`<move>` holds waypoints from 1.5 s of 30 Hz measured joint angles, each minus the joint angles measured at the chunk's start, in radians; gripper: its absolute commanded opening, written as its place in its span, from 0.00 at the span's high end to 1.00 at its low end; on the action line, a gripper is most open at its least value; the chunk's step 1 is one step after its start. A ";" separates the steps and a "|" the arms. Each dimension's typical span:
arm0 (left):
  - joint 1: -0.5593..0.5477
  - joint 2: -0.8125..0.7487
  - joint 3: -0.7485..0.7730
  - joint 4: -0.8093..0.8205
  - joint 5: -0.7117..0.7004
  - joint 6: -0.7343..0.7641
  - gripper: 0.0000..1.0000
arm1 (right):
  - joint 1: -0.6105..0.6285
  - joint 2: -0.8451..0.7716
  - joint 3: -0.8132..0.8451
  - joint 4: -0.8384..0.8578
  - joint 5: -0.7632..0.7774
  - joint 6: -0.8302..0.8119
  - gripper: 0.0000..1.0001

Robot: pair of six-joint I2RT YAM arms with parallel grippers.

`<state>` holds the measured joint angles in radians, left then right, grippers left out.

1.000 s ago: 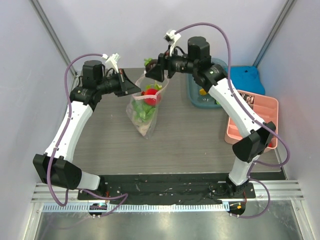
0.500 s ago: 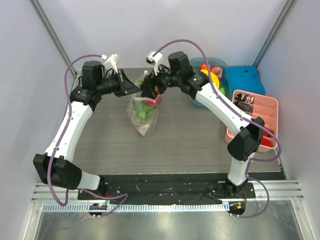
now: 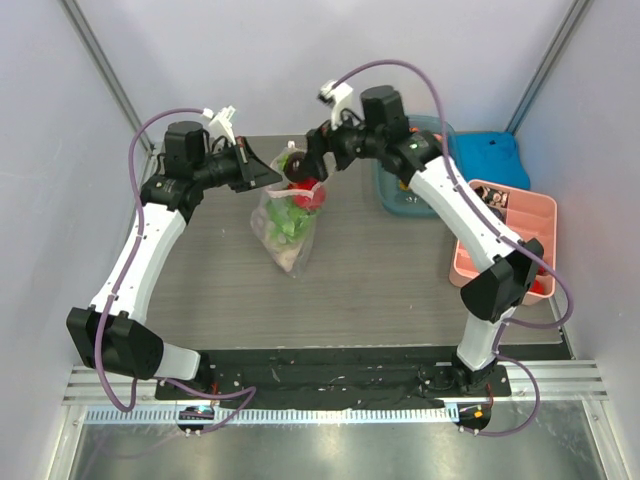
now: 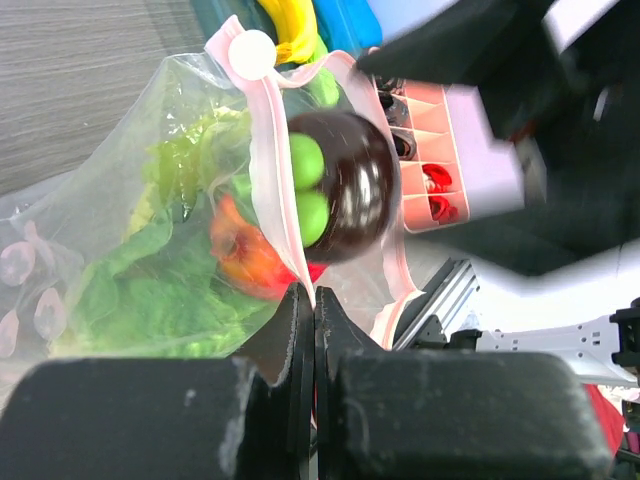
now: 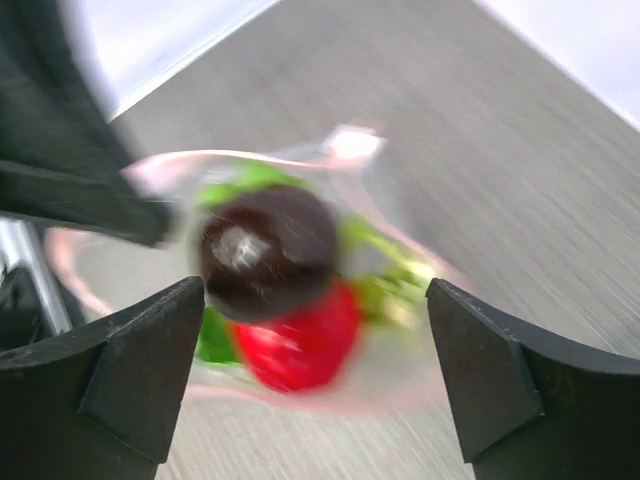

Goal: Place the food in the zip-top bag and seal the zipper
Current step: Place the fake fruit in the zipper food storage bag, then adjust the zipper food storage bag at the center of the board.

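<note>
The clear zip-top bag [image 3: 287,232] hangs upright at the table's back centre with its mouth open. My left gripper [image 3: 268,176] is shut on the pink zipper [image 4: 268,150] at the mouth edge [image 4: 312,296]. Inside are leafy green lettuce [image 4: 150,290] and a red round fruit [image 4: 243,255], which also shows in the right wrist view [image 5: 300,345]. A dark brown round fruit with green leaves [image 4: 345,185] sits in the mouth on top of them [image 5: 265,250]. My right gripper [image 5: 314,290] is open and empty just above it [image 3: 312,158]. I cannot pick out the celery stalk.
A teal bin [image 3: 392,195] stands right of the bag, under my right arm. A blue object [image 3: 492,155] lies at the back right, and a pink compartment tray [image 3: 512,235] sits at the right edge. Yellow bananas [image 4: 290,25] show beyond the bag.
My right gripper dipped into the bag's mouth, let go of the dark fruit there, and has drawn back up and to the right. The left gripper has held the bag edge still.
</note>
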<state>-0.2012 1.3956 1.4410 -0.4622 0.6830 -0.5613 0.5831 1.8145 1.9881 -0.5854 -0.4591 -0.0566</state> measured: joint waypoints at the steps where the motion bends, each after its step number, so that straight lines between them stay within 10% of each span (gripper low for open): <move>1: 0.001 0.000 0.000 0.000 0.000 -0.003 1.00 | -0.030 -0.006 0.000 -0.002 0.001 0.013 0.08; 8: 0.006 -0.005 -0.006 0.002 0.008 -0.007 1.00 | -0.204 -0.015 -0.021 -0.010 0.037 0.113 0.21; 23: 0.007 -0.022 -0.019 -0.001 0.010 -0.003 1.00 | -0.186 0.071 -0.047 -0.007 -0.122 0.273 0.44; 26: 0.007 -0.030 -0.024 -0.001 0.010 -0.003 1.00 | -0.186 0.073 -0.052 -0.007 -0.137 0.275 0.73; 27: 0.007 -0.032 -0.024 -0.001 0.010 -0.003 1.00 | -0.186 0.073 -0.053 -0.006 -0.148 0.281 0.99; 45: -0.069 -0.035 0.266 -0.318 -0.113 0.238 1.00 | -0.085 0.066 0.108 0.030 -0.349 0.488 0.99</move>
<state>-0.2699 1.3605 1.7069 -0.7799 0.5697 -0.3237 0.4976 1.8809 2.0964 -0.5552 -0.8082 0.4316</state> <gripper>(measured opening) 0.019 0.020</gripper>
